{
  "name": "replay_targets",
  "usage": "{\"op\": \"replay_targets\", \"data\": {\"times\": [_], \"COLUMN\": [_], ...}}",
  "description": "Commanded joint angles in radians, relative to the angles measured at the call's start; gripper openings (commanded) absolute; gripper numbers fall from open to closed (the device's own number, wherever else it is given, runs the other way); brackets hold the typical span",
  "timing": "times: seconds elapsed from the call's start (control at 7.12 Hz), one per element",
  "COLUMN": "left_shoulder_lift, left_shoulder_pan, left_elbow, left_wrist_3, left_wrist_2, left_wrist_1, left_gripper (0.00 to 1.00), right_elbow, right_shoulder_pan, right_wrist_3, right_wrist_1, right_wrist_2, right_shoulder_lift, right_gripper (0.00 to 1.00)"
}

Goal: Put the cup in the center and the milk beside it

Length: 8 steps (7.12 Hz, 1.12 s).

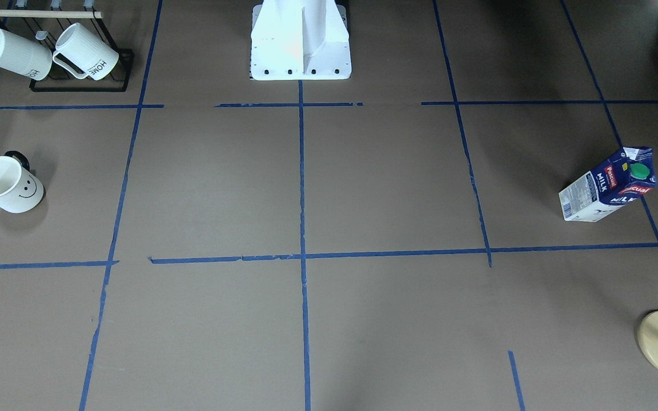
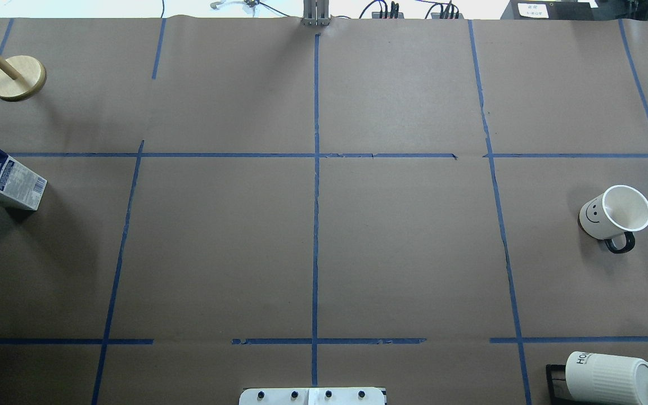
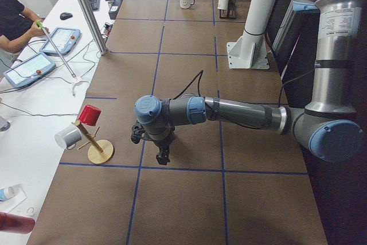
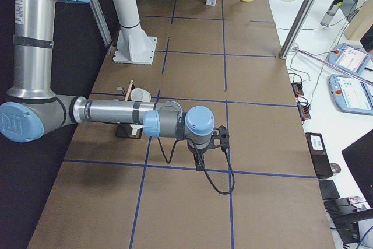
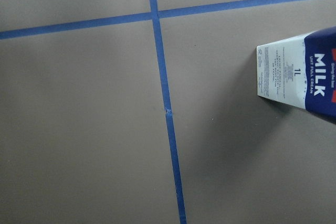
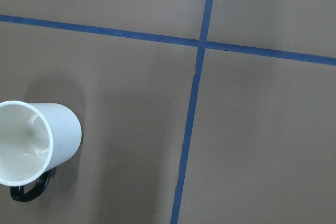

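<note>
The cup (image 1: 6, 185), a smooth white mug with a black smiley face and black handle, stands upright on the robot's right side of the table (image 2: 613, 212). It shows at the lower left of the right wrist view (image 6: 34, 142). The milk (image 1: 609, 185), a dark blue and white carton with a green cap, stands upright at the robot's far left (image 2: 0, 177) and at the right edge of the left wrist view (image 5: 302, 74). The left gripper (image 3: 162, 156) hangs above the table near the milk. The right gripper (image 4: 201, 160) hangs near the cup. Both are open.
A black rack (image 1: 80, 85) with two ribbed "HOME" mugs (image 1: 86, 52) stands near the robot's right. A wooden peg stand (image 2: 17, 77) stands at the far left corner. The white robot base (image 1: 300, 43) is at the near edge. Blue tape lines (image 2: 315, 225) divide the table.
</note>
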Motion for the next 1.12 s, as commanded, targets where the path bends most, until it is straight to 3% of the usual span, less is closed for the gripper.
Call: {"op": "replay_targets", "data": {"times": [0.0,0.42,0.98], "left_shoulder_lift": [0.005,0.002,0.011], "left_shoulder_pan": [-0.001,-0.001,0.001], "left_elbow": [-0.019,-0.043,-0.011], "left_wrist_3": [0.000,-0.037,-0.032], "left_wrist_2": [0.007,0.007,-0.004], "left_wrist_1": [-0.002,0.000,-0.014], "left_gripper": [1.00,1.00,1.00], "right_elbow": [0.003,0.003,0.000], "right_shoulder_pan": [-0.002,-0.002,-0.046], "right_wrist_3": [0.002,-0.002,-0.008], "right_wrist_1": [0.003,0.006,0.115], "right_wrist_2": [0.003,0.001,0.020], "right_shoulder_lift": [-0.002,-0.011,-0.031], "right_gripper": [1.00,1.00,1.00]}}
